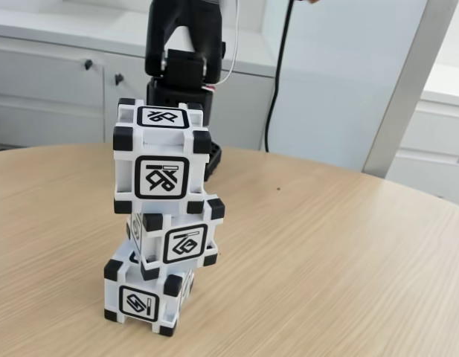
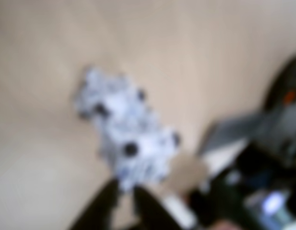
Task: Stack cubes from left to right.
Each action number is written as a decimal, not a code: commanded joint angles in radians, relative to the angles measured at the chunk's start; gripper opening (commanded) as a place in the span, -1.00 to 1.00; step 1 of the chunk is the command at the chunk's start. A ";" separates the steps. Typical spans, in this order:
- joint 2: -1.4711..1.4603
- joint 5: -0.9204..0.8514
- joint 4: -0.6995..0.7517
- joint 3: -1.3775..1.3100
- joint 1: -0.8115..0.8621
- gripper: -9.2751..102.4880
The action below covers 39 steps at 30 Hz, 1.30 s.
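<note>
Centrally in the left half of the fixed view, the three cubes stand as one uneven tower on the wooden table (image 1: 348,260). The bottom cube (image 1: 147,294) rests on the tabletop near the lower edge, the middle cube (image 1: 177,239) sits on it, turned and shifted a little to the right, and the top cube (image 1: 162,160) sits squarer above. Behind the tower, at the upper middle, rises the black arm (image 1: 183,52), with a black cable (image 1: 277,82) hanging to its right before pale cabinets (image 1: 58,82).

Next, the wrist view is badly blurred. The stack (image 2: 126,136) shows as a white patch with dark spots at centre left. Two dark fingers (image 2: 102,203) of the gripper (image 2: 124,191) enter from the bottom edge, their tips close together just below the stack; whether they are clenched or released I cannot tell.
</note>
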 commanded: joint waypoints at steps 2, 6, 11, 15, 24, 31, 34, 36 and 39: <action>0.012 0.040 -0.003 -0.028 -0.213 -0.84; 0.012 0.094 -0.006 -0.026 -0.425 -0.84; 0.029 0.225 -0.120 -0.009 -0.534 -0.83; 0.109 0.247 -0.167 -0.008 -0.532 -0.83; 0.380 0.261 -0.187 0.135 -0.538 -0.83; 0.709 0.215 -0.373 0.511 -0.535 -0.83; 0.851 0.187 -0.451 0.695 -0.534 -0.84; 0.931 0.186 -0.492 0.810 -0.534 -0.84; 0.980 0.192 -0.554 0.965 -0.534 -0.84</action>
